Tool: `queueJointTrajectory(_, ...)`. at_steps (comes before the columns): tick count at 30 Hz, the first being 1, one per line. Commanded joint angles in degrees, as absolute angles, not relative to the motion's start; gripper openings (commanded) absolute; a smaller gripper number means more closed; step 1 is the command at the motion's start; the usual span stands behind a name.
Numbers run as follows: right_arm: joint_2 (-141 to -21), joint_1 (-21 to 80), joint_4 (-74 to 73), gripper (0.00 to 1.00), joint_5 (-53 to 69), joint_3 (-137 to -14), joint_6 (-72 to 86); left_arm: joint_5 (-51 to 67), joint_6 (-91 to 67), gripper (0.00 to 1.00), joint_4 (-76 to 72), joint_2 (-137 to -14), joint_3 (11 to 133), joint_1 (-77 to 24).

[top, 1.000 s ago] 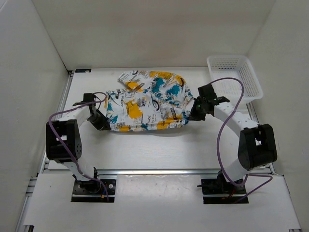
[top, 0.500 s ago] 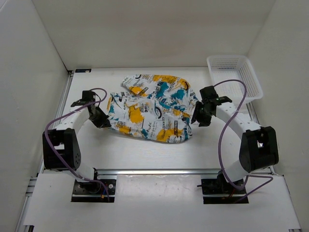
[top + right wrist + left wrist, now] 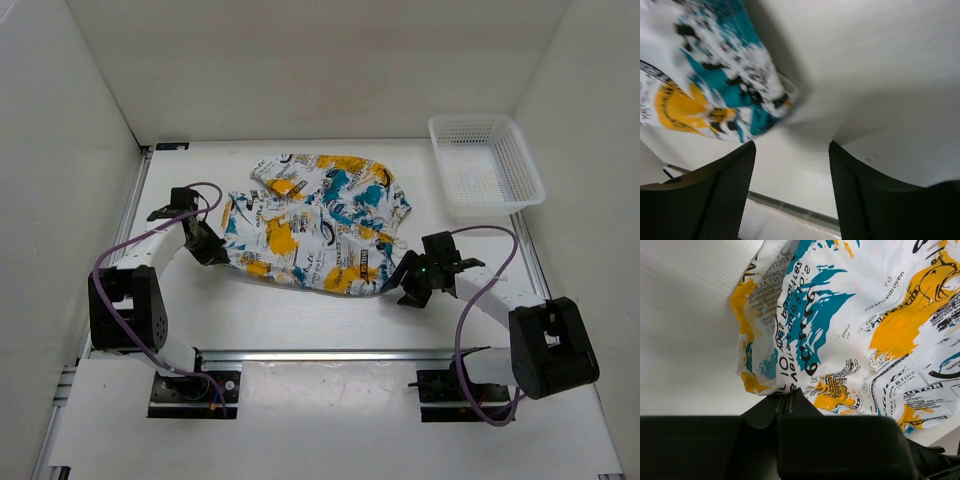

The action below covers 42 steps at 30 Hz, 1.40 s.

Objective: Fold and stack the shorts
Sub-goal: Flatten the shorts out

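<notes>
The shorts, white with yellow-orange, teal and black print, lie rumpled across the middle of the table. My left gripper is shut on the shorts' left edge; in the left wrist view the closed fingertips pinch a fold of the shorts. My right gripper is open, just off the shorts' near right corner, with nothing between its fingers. The right wrist view shows both mesh-padded fingers wide apart over bare table, the shorts' corner blurred beyond them.
A white plastic mesh basket stands at the back right corner. A metal rail runs along the table's near edge, white walls enclose the other three sides, and purple cables loop off both arms.
My right gripper let go of the shorts' right edge, opened, and drew back toward the near edge. The shorts dropped flatter and shifted slightly. The left gripper stayed in place, still gripping the edge.
</notes>
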<state>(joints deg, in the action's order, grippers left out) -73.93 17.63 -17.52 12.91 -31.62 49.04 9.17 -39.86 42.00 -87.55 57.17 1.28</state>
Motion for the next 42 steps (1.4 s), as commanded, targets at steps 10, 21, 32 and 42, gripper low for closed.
queueJointTrajectory(10, -84.3, 18.2, -6.7, 0.07, 9.4, -40.4, 48.7, 7.7, -39.2, 0.10, 43.6, -84.6, 60.1, 1.2)
queueJointTrajectory(21, -79.9, 18.2, -37.4, 0.01, -1.9, -86.2, 27.4, 4.0, -38.7, 0.10, 56.8, -79.0, 95.3, 1.9)
queueJointTrajectory(32, -71.3, 18.7, -53.7, 0.01, 6.1, -112.0, 14.1, -3.3, -37.4, 0.10, 60.9, -71.0, 128.9, 4.5)
queueJointTrajectory(42, -66.1, 18.7, -61.9, 0.01, 12.3, -121.0, 12.3, -8.9, -33.2, 0.10, 65.1, -67.7, 147.0, 4.5)
